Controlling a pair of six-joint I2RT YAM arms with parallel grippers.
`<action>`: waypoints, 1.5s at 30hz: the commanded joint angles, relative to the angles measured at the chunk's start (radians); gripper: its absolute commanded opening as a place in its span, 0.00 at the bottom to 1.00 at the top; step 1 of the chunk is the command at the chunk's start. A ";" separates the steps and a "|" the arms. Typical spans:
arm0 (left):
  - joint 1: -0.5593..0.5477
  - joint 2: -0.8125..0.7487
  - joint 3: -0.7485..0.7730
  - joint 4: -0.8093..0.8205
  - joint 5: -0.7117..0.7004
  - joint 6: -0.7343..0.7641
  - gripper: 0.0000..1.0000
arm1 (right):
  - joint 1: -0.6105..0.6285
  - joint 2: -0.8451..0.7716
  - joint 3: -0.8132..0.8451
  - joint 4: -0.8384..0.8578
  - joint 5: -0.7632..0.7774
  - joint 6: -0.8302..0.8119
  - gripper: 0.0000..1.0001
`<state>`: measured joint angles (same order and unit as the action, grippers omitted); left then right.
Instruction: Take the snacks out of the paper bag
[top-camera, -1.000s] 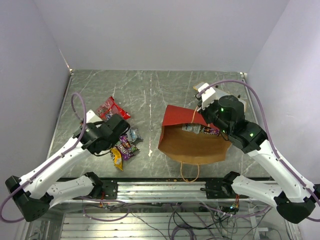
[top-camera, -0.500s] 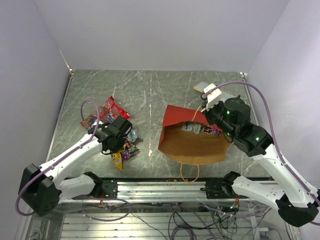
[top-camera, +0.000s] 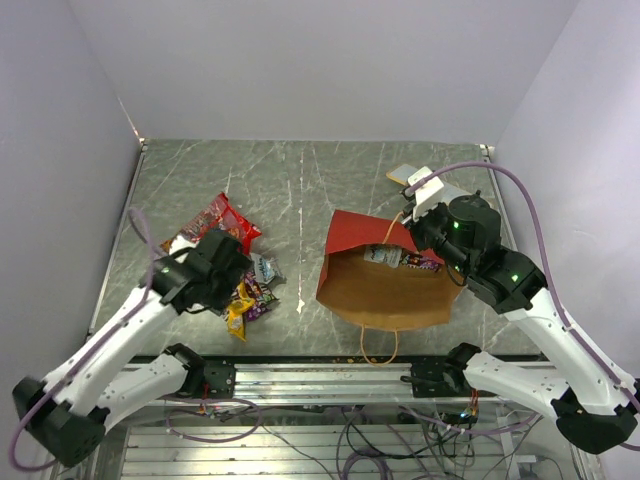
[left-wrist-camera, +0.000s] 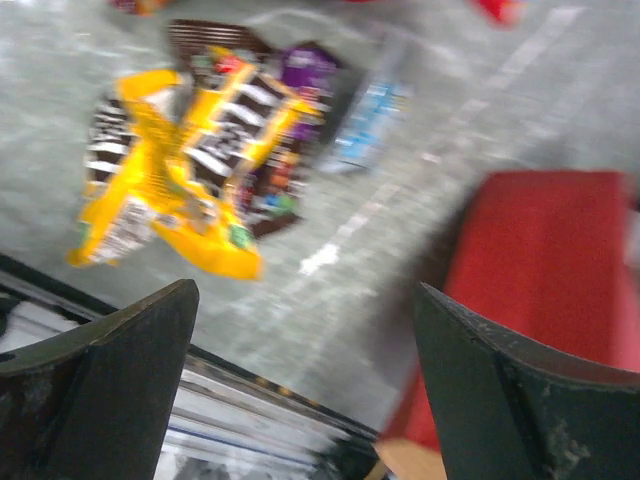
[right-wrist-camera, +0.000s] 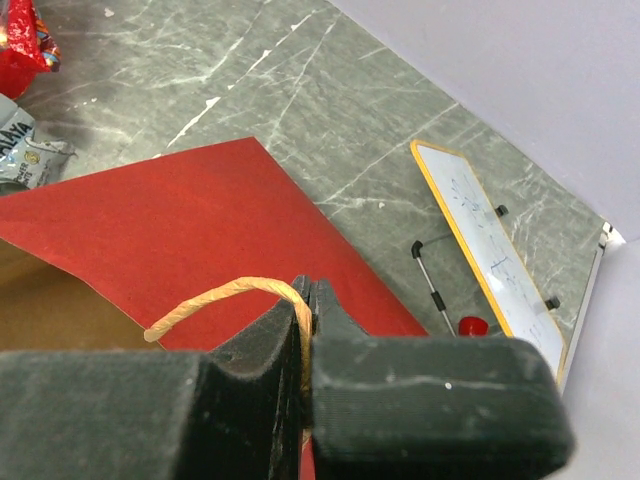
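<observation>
The brown paper bag (top-camera: 392, 290) lies on its side with its red side panel (top-camera: 358, 240) up. Two packets (top-camera: 401, 259) show inside its mouth. My right gripper (right-wrist-camera: 308, 300) is shut on the bag's thin loop handle (right-wrist-camera: 215, 297) and holds it up above the red panel (right-wrist-camera: 190, 215). Left of the bag lie snacks out on the table: a red chip bag (top-camera: 220, 219) and yellow (left-wrist-camera: 165, 170), purple (left-wrist-camera: 306, 72) and silver-blue (left-wrist-camera: 366, 120) packets. My left gripper (left-wrist-camera: 305, 290) hangs open and empty just above this pile (top-camera: 248, 295), with the bag's red panel (left-wrist-camera: 550, 260) to its right.
A white board with a tan edge (right-wrist-camera: 492, 255) lies behind the bag at the back right, with a thin pen (right-wrist-camera: 430, 283) and a red cap (right-wrist-camera: 471, 326) beside it. The metal rail (top-camera: 320, 372) runs along the near table edge.
My left gripper was shut and now stands open over the snack pile, and the left arm has shifted a little. The right gripper still holds the handle, slightly higher than a second ago.
</observation>
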<state>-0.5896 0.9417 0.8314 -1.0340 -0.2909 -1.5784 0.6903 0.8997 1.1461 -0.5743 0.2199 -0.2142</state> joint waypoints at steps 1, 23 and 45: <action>0.008 -0.116 0.151 0.026 0.036 0.112 0.99 | -0.002 -0.014 0.013 0.002 -0.007 0.023 0.00; -0.552 0.083 0.321 0.907 -0.029 0.950 0.94 | -0.001 0.036 0.055 -0.009 -0.015 0.095 0.00; -0.907 0.487 0.154 1.252 -0.326 1.990 0.82 | -0.001 0.090 0.155 -0.059 0.002 0.158 0.00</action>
<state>-1.5505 1.3685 0.9913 0.0765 -0.5930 0.1867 0.6903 0.9855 1.2442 -0.6044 0.2020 -0.0673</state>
